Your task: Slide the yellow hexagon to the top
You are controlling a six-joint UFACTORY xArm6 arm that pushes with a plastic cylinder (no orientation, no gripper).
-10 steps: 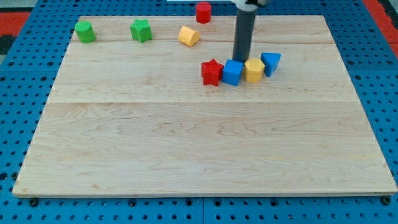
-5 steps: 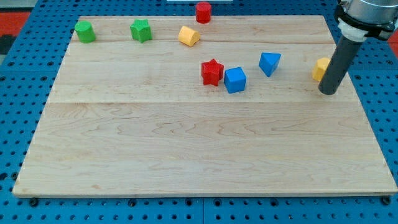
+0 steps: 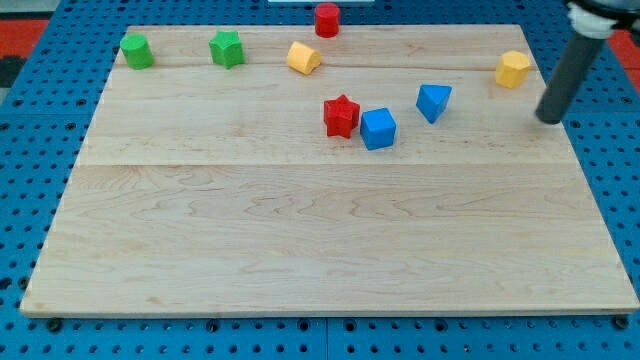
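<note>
Yellow and faceted, the yellow hexagon sat near the upper right corner of the wooden board, close to the right edge and not quite at the top edge. My tip was moving over the board's right margin, just below and to the right of that block, with a clear gap between the two; the dark rod rose from it toward the upper right of the frame and touched nothing. The rod carries no jaws, so there was nothing to stand apart or together, and it gripped no block.

Near the middle of the board's upper half, a red star and a blue cube lay just beside each other, the cube on the right and slightly lower. A blue triangular block sat a little up and to the right of the cube, apart from it and well left of the yellow hexagon.

Along the top band, a green cylinder occupied the upper left, a green star stood to its right, and a second yellow block, its shape hard to make out, lay further right again. A red cylinder stood at the top edge, just above and right of that yellow block. A blue perforated surface surrounded the board.
</note>
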